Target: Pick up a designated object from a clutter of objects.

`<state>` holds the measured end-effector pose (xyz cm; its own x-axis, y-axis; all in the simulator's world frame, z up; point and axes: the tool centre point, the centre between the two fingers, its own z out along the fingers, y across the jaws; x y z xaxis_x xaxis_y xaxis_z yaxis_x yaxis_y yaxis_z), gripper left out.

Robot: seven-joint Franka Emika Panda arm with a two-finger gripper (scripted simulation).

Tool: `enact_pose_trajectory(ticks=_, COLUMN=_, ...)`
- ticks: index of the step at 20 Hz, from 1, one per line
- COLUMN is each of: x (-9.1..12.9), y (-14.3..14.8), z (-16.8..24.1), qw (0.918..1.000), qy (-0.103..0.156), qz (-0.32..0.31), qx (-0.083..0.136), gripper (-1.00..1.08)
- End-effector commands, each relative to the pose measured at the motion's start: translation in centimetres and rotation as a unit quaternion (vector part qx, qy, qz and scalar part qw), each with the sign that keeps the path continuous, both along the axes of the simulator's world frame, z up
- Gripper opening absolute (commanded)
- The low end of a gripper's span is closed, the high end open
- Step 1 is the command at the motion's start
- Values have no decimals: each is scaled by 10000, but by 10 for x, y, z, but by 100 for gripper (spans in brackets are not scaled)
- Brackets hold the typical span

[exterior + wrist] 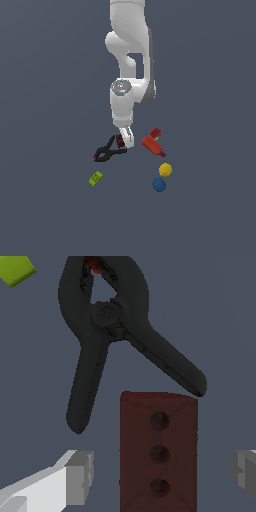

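Spread jaws of the gripper (160, 476) straddle the brown brick (158, 451), beside the black clamp (107, 331). Approach done; closing and lifting remain.

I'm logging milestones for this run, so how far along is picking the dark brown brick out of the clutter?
Done: the gripper is down at the dark brown brick, open, one finger on each side of it. In hand: lining up; the fingers show gaps and do not touch it. Left: closing, then lifting it clear of the black clamp, whose handle tip lies right by the brick's corner.
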<state>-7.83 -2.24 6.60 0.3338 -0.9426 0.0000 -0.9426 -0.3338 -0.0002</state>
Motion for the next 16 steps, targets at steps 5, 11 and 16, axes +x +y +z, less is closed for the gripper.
enact_pose_trajectory(ticks=5, x=-1, y=0, z=-27, qw=10000, qy=2, qz=-14, qx=-1, gripper=100)
enact_pose_trajectory(ticks=11, x=-1, y=0, z=-39, qw=10000, qy=1, qz=-20, qx=0, gripper=100)
enact_pose_trajectory(ticks=16, x=-1, y=0, z=-39, qw=10000, qy=1, qz=-20, qx=0, gripper=-100)
